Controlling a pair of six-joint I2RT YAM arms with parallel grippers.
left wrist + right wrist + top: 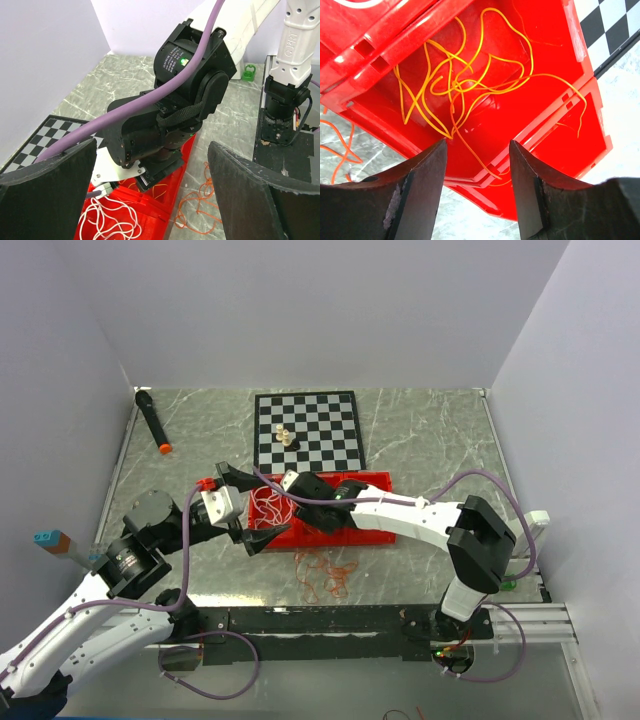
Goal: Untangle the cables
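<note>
A red tray (370, 537) holds two of the cables. The white cable (268, 508) lies coiled in its left compartment, also seen in the left wrist view as a white cable (107, 220). The yellow-orange cable (455, 85) fills the compartment below my right gripper (477, 145), which is open just above it with one loose strand running between the fingers, ungripped. The red-orange cable (325, 575) lies on the table in front of the tray. My left gripper (242, 506) stands wide open beside the tray's left end, holding nothing and facing the right gripper (292, 490).
A chessboard (305, 430) with a few chess pieces (284, 436) lies behind the tray. A black marker with an orange tip (152, 420) rests at the back left. A small green object (248, 73) sits near the right arm's base.
</note>
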